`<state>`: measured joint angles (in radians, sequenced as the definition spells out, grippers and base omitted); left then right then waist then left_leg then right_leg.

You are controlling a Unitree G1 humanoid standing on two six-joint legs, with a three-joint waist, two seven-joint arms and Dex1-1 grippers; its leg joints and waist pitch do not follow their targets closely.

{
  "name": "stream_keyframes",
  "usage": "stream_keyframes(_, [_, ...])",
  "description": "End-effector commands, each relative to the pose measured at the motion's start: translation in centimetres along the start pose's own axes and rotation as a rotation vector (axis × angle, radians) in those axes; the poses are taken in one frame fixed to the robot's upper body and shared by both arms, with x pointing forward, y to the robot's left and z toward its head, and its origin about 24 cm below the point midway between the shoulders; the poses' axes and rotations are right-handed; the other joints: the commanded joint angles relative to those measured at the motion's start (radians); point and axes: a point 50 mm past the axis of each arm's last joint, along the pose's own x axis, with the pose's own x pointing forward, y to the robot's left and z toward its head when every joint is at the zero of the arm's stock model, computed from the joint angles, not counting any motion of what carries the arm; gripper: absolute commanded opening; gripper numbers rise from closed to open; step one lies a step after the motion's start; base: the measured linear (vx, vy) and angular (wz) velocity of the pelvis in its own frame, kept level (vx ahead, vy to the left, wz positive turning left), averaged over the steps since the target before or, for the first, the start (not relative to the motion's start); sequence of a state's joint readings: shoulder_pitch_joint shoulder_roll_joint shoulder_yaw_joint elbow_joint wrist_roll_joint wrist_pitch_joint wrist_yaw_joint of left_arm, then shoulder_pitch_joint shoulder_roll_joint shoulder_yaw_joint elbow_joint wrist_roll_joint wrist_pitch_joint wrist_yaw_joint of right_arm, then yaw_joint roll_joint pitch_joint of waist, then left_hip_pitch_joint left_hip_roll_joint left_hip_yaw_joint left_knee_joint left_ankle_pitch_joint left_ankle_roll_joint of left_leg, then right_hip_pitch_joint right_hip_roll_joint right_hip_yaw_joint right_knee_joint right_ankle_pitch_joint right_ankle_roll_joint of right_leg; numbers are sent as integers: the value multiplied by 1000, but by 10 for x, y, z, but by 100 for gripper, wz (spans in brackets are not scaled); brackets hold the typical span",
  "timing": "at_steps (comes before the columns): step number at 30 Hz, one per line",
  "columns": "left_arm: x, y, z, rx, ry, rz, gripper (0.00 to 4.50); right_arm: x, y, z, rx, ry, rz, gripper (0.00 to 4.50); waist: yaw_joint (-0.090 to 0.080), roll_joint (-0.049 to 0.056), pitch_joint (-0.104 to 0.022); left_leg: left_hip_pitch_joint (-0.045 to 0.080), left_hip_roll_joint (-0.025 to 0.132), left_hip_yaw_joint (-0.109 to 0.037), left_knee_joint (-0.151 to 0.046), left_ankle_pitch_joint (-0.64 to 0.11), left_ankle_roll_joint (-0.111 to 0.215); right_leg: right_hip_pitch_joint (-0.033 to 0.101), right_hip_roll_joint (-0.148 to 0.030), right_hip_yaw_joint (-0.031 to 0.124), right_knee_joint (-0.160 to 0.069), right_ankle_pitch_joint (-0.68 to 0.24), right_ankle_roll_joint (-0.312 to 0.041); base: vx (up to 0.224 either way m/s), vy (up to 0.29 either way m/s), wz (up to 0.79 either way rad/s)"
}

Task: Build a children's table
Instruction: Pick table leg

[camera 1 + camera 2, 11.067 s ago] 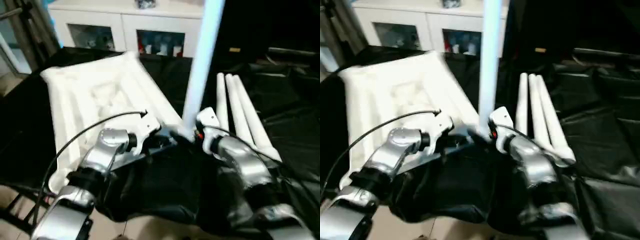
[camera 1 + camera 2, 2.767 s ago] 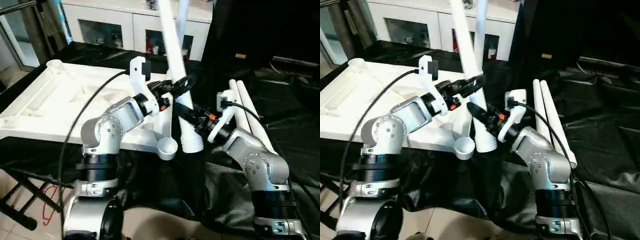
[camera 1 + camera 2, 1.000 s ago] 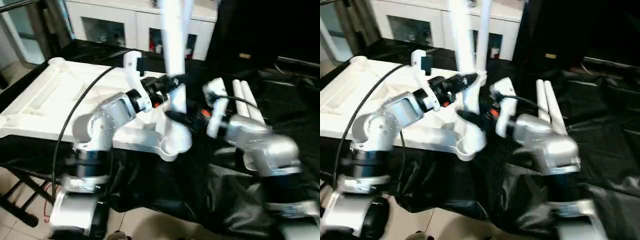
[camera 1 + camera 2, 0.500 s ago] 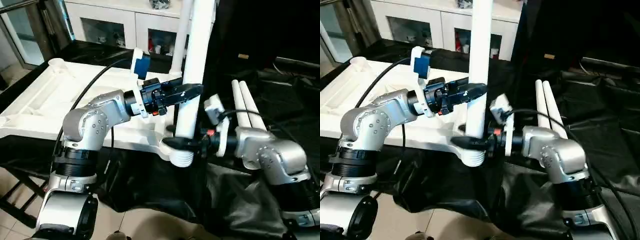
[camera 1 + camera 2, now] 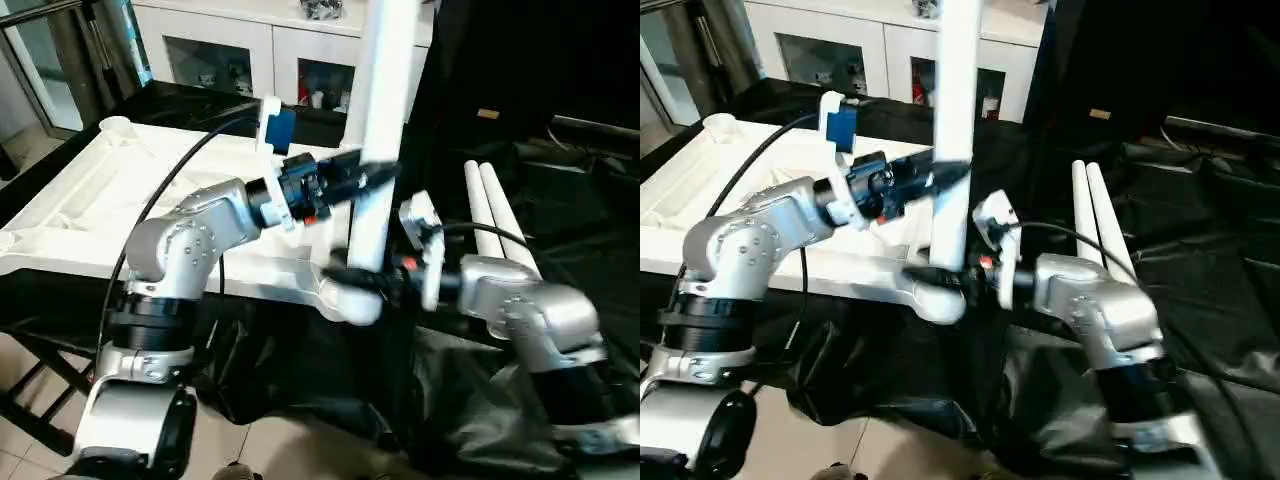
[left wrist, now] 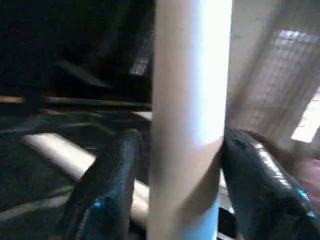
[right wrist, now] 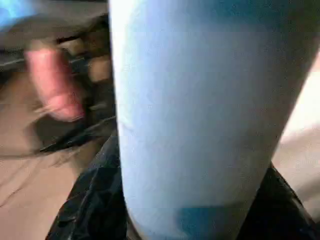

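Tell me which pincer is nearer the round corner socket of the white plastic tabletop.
Right. The right pincer grips the upright white tapered leg just above the corner socket; the left pincer straddles the same leg higher up.

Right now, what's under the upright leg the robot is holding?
The upright leg stands at the tabletop's near corner socket. Its foot shows below the right gripper, but seating is unclear.

White ribbed tabletop (image 5: 120,200) lying underside up, one leg (image 5: 378,130) upright at its near corner socket (image 5: 345,295), two legs (image 5: 495,215) lying beside.
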<state>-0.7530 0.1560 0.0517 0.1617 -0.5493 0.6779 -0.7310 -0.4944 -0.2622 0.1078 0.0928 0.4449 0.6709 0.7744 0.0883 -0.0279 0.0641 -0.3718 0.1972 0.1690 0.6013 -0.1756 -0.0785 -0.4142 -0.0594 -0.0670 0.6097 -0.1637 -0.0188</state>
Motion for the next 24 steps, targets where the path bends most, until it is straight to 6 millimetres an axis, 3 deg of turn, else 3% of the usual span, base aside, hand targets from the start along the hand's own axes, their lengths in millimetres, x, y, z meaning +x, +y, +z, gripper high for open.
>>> stream_keyframes(1, [1,11,-1,64,44,156,316,-1,-4,17,-70,-61,-73,200,-3,-3,-76,7,22,-4,-66,-147,-12,61,-67,43,-78,-292,-124,0,0,0])
stream_keyframes(4, [2,18,-10,89,71,361,326,10,-5,23,-41,-119,-194,199,-4,-2,-75,7,23,-4,-67,-150,-12,59,-68,45,-77,-296,-117,0,0,0])
stream_keyframes(7, [5,14,-17,119,77,402,326,18,1,26,-29,-141,-198,197,-1,-1,-79,5,24,-5,-67,-138,-7,63,-69,45,-74,-256,-128,0,0,0])
stream_keyframes(11, [11,11,-25,31,37,440,326,26,9,28,-20,-162,-186,197,-4,0,-77,5,24,-3,-66,-152,-2,63,-67,45,-74,-232,-141,0,0,0])
stream_keyframes(14, [14,15,-26,-108,-38,537,326,32,11,27,-11,-171,-203,197,-1,3,-75,9,22,-3,-66,-173,-4,60,-67,45,-81,-269,-132,0,0,0])
stream_keyframes(15, [15,15,-25,-114,-47,539,300,33,11,27,-10,-172,-206,197,-1,1,-74,8,20,-3,-67,-180,-4,60,-66,45,-83,-288,-123,0,0,0])
stream_keyframes(20, [12,19,-17,-131,-123,606,288,33,11,27,-4,-177,-222,197,-3,1,-75,6,20,-5,-68,-185,-3,59,-65,44,-85,-299,-97,0,0,0])
stream_keyframes(21, [11,20,-17,-132,-126,612,256,33,11,27,-4,-177,-223,197,-3,1,-75,6,20,-5,-68,-186,-2,59,-65,44,-86,-299,-92,0,0,0])
stream_keyframes(24, [10,21,-15,-149,-145,613,251,33,11,27,-4,-176,-224,197,-4,-1,-75,4,19,-5,-68,-182,-2,60,-65,43,-87,-302,-86,0,0,0])
